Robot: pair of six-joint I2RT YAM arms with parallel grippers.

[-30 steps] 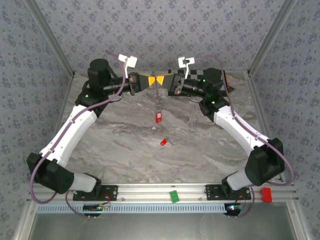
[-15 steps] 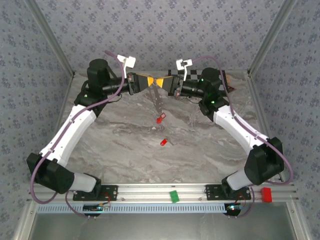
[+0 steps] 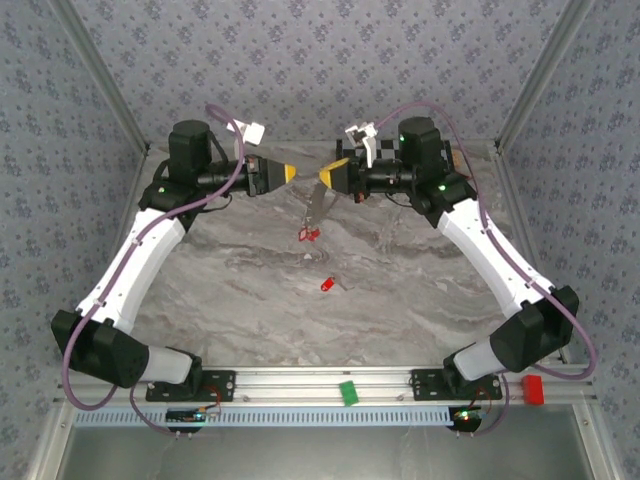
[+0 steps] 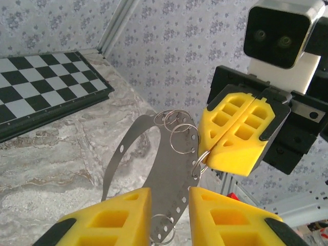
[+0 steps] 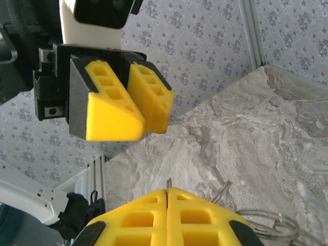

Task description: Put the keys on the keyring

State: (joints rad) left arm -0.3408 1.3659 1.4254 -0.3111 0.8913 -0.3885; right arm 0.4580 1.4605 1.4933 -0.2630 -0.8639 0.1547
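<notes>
Grey marble tabletop [image 3: 400, 290], floral-papered walls, keyring [image 4: 165, 169] a flat perforated steel band strung with thin wire rings, held above the marble, pinched in the closed right tool [image 5: 167, 192], left tool [image 4: 169, 192] with yellow ribbed fingers parted, red-headed key [image 3: 310, 234] dangling beneath, loose key [image 3: 326, 285] lying on the tabletop.

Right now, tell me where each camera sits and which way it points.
Top external: above, behind the bases, looking down on the marble table; both arms, left gripper facing right gripper.
Left wrist: on the left arm, looking at the shut right gripper; own fingers apart below.
Right wrist: on the right arm, looking at the left gripper; own fingers shut.
Shared: left wrist and top external both show the keyring in the right gripper.
</notes>
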